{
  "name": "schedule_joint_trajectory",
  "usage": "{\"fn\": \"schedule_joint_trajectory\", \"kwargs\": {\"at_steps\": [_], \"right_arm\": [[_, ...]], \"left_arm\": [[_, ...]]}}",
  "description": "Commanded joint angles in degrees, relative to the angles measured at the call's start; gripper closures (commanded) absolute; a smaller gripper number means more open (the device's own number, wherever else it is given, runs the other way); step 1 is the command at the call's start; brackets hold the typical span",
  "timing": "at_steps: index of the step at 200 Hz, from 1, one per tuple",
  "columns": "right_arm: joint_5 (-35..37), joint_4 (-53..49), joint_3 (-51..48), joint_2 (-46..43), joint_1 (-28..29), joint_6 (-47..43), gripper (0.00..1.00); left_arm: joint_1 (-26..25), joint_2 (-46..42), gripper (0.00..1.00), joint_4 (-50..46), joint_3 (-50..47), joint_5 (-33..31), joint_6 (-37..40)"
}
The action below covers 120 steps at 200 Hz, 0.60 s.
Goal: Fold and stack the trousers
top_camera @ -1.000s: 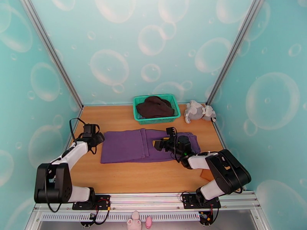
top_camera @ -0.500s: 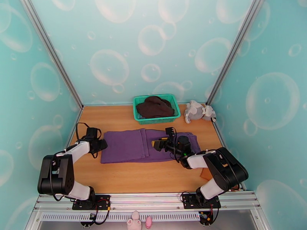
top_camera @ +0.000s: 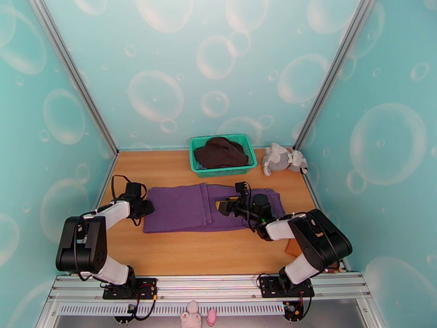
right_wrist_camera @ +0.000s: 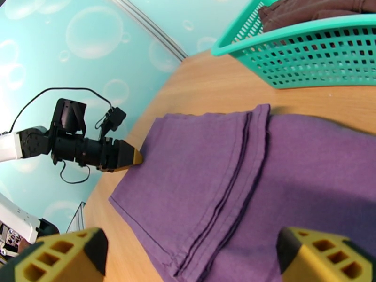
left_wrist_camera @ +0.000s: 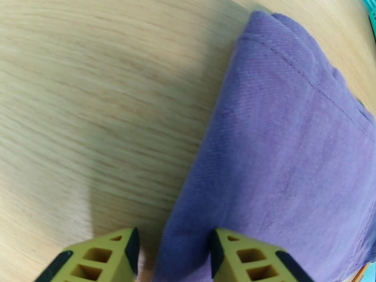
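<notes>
The purple trousers (top_camera: 185,209) lie folded flat across the middle of the wooden table, with layered fold edges showing in the right wrist view (right_wrist_camera: 211,175). My left gripper (top_camera: 146,206) is low on the table at their left edge. It is open, and in its own view that fabric edge (left_wrist_camera: 282,151) runs in between the yellow fingertips (left_wrist_camera: 101,257). My right gripper (top_camera: 221,206) hovers over the right half of the trousers, wide open and holding nothing (right_wrist_camera: 192,259).
A green basket (top_camera: 224,170) holding a dark brown garment (top_camera: 220,151) stands at the back, just behind the trousers. A grey plush toy (top_camera: 281,158) lies to its right. Bare wood (top_camera: 207,250) stretches in front of the trousers. Walls close in both sides.
My left gripper has moved slightly right at the trousers' left edge. The right gripper and the trousers have barely moved.
</notes>
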Motion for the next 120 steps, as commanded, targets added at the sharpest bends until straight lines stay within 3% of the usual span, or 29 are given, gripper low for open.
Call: {"fn": "schedule_joint_trajectory", "kwargs": {"at_steps": [1, 12, 45, 71, 120], "right_arm": [[1.4, -0.6, -0.3, -2.4, 0.0, -1.0, 0.01], [1.8, -0.7, -0.6, -2.9, 0.0, -1.1, 0.01], [4.8, -3.1, -0.9, -4.2, -0.2, -1.8, 0.01], [10.7, -10.4, 0.4, -5.1, -0.3, -2.8, 0.01], [13.5, -10.5, -1.0, -7.4, -0.9, -2.7, 0.01]], "left_arm": [[-0.5, 3.3, 0.77, 0.9, -0.3, 2.2, 0.0], [-0.5, 3.2, 0.88, -0.4, 0.4, 1.6, 0.1], [-0.7, -0.1, 1.0, -6.6, 4.4, -2.3, 0.0], [-1.3, -2.8, 1.0, -15.0, 11.5, -8.9, 0.4], [-1.3, -4.6, 1.0, -25.8, 20.2, -17.8, 2.6]]}}
